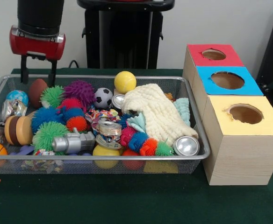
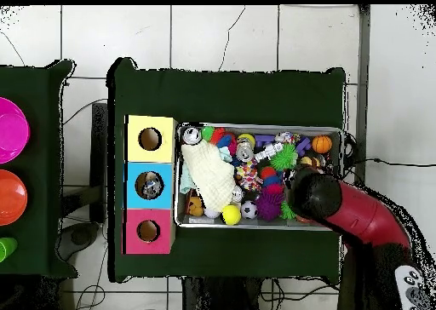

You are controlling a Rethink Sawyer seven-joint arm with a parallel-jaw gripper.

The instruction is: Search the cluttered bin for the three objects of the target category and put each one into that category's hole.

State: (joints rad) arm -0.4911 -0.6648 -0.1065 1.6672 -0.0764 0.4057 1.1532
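Cluttered bin [image 1: 192, 158] directly beneath raised tool [image 1: 38, 77]

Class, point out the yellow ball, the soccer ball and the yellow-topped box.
yellow ball [image 1: 125, 81], front view, centre of ball.
soccer ball [image 1: 103, 97], front view, middle of ball.
yellow-topped box [image 1: 267, 125], front view, bare top beside hole.

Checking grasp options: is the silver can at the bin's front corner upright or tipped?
Tipped. The silver can lies on its side beside the cream cloth, its round end facing the camera.
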